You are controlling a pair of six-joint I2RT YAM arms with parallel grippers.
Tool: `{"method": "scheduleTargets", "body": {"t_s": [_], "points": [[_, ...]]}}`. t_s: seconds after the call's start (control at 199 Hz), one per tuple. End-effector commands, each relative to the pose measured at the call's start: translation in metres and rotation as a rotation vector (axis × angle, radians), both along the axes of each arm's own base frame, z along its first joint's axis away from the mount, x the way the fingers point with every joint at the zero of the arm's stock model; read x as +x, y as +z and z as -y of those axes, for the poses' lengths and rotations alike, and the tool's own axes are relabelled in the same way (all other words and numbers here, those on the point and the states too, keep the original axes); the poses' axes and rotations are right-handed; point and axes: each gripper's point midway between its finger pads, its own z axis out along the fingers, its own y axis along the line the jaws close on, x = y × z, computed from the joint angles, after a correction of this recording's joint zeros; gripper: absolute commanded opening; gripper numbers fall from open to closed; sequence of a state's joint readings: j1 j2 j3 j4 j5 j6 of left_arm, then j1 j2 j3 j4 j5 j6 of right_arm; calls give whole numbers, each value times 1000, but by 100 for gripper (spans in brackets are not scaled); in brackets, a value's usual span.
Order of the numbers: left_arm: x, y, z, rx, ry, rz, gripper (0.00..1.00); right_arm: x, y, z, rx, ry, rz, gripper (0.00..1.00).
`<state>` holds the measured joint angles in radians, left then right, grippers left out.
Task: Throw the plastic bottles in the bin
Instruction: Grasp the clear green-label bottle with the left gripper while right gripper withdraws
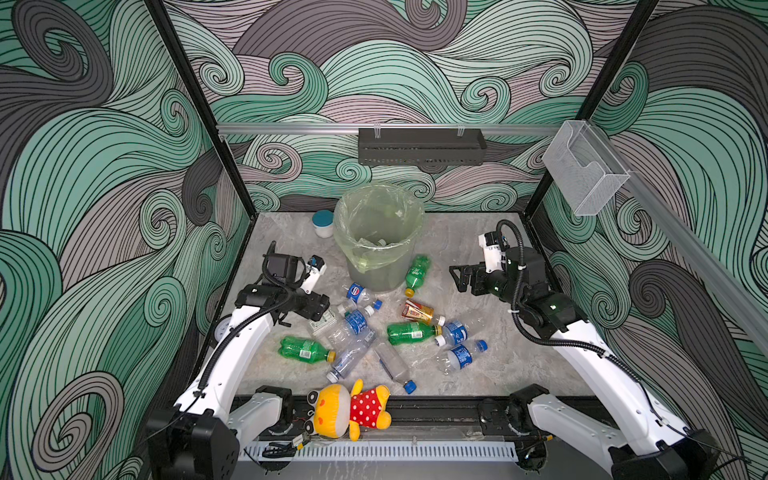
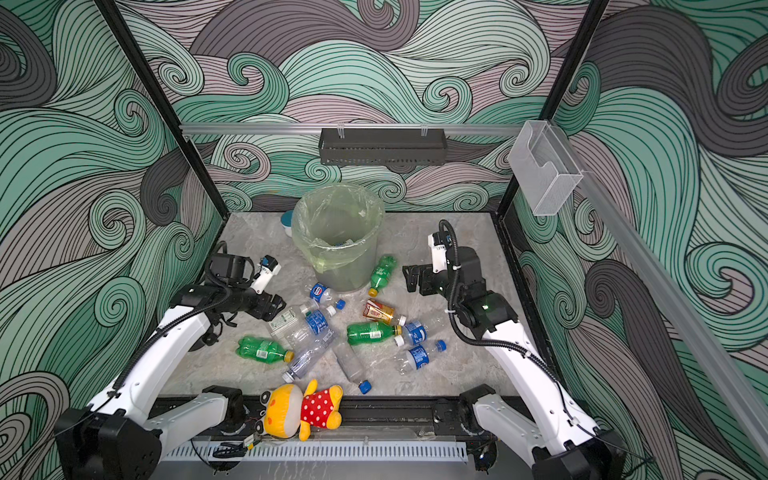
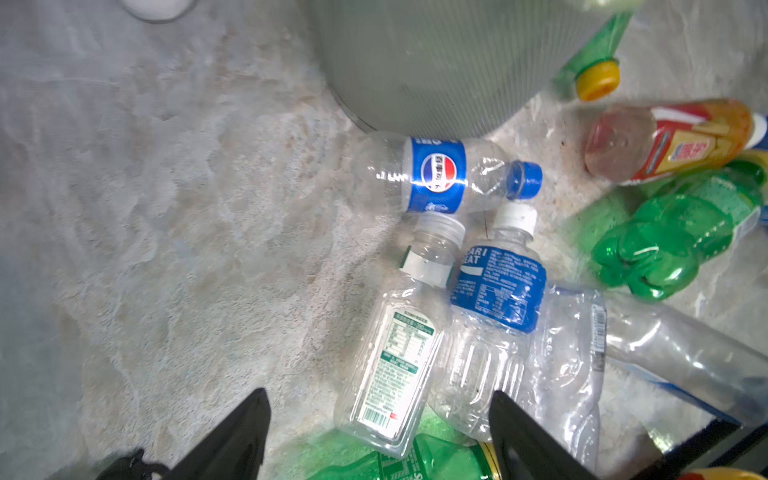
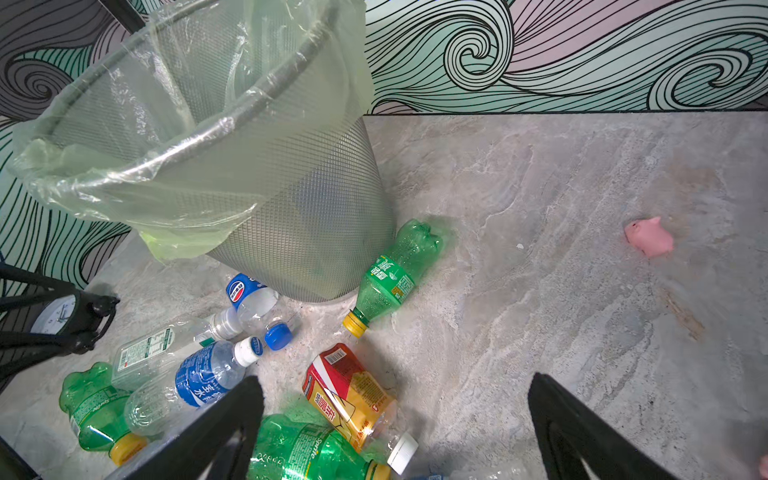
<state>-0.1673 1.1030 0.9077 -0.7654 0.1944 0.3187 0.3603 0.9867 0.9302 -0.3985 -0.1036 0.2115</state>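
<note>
- Swirling green and grey wallpaper point(image 1: 104, 174) is enclosing a grey marbled bench point(image 1: 519, 365) in both top views.
- The bin point(image 1: 386, 276) is standing upright at the centre of the frame, its pale green liner folding over the rim.
- The plastic bottles point(image 1: 355, 322) are lying scattered on their sides in the lower centre, just below the bin.
- The left end effector point(image 1: 321, 312) is hovering at centre left, at the pile's left edge, with its jaws well apart and gripping nothing. In the left wrist view a clear green-labelled bottle point(image 3: 395, 361) is lying between its tips; whether they are touching it I cannot tell.
- The right end effector point(image 1: 456, 279) is hanging at centre right, spread wide and empty, pointing toward the bin.
- A green yellow-capped bottle point(image 1: 417, 272) is lying between that end effector and the bin, against the bin's base.
- An orange-red labelled bottle point(image 1: 417, 311) is lying just below the green one.
</note>
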Motion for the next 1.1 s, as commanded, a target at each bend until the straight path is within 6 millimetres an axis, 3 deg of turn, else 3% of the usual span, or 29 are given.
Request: {"method": "scheduleTargets", "body": {"t_s": [0.0, 0.381, 0.567, 1.099], "points": [[1, -14, 10, 58, -84, -17, 85, 2, 1, 1, 39, -25, 4, 100], [-2, -64, 15, 194, -100, -162, 84, 1, -8, -3, 91, -23, 2, 100], [0, -72, 11, 237, -90, -193, 82, -1, -14, -3, 105, -27, -7, 100], [-2, -107, 3, 353, -58, -327, 64, -4, -17, -2, 87, -13, 0, 100]]}}
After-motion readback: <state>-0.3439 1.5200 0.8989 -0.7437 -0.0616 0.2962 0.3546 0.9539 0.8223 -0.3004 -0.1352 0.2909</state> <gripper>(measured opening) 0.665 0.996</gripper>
